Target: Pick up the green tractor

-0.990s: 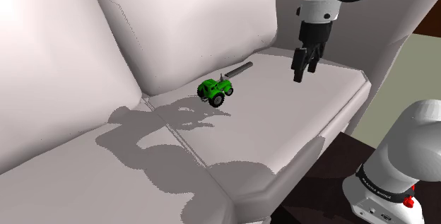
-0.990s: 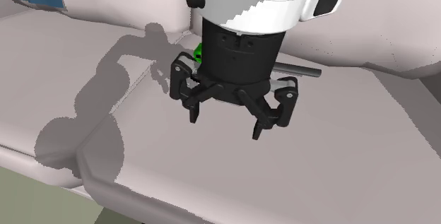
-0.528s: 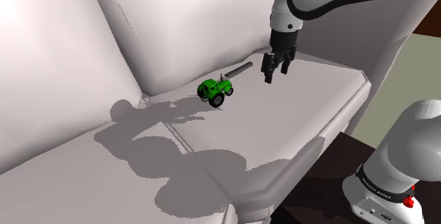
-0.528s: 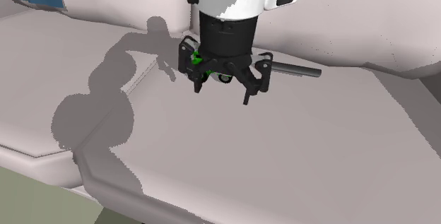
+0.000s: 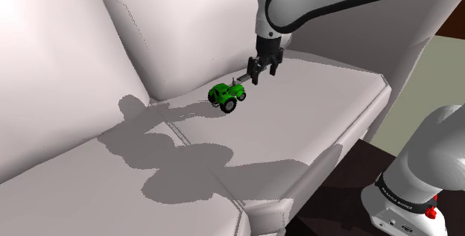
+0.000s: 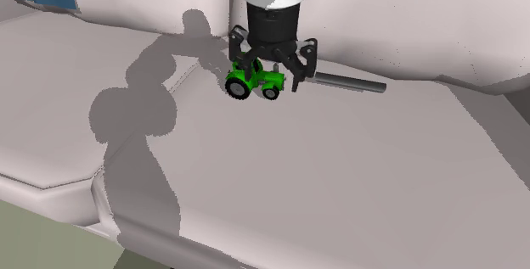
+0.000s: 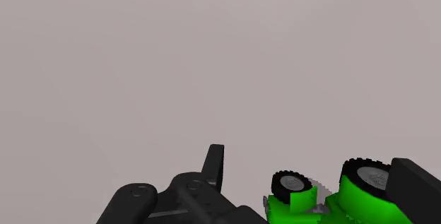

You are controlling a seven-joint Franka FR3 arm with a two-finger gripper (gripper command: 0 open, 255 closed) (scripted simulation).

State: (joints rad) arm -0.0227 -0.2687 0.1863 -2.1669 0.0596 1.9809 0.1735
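Observation:
The green tractor [image 5: 227, 95] is a small toy with black wheels, standing on the pale sofa seat cushion [image 5: 305, 123] close to the backrest. My black gripper [image 5: 257, 74] hangs open just above and behind it, on its right in the shoulder view. From the second exterior view, the tractor [image 6: 253, 79] stands in front of the spread fingers of the gripper [image 6: 268, 74]. In the wrist view the tractor [image 7: 339, 200] lies low between the fingers, close to one fingertip [image 7: 417, 187], with the gripper [image 7: 311, 164] not clasping it.
A thin grey rod [image 6: 350, 83] lies on the cushion behind the tractor, against the backrest [image 5: 186, 26]. A seam [image 5: 195, 151] splits the two seat cushions. The sofa's front edge [image 6: 93, 199] drops off. My stand [image 5: 421, 182] sits at the shoulder view's lower right.
The gripper has travelled to the shoulder view's left and downward, ending close over the tractor. It stayed open. The tractor and rod have not moved.

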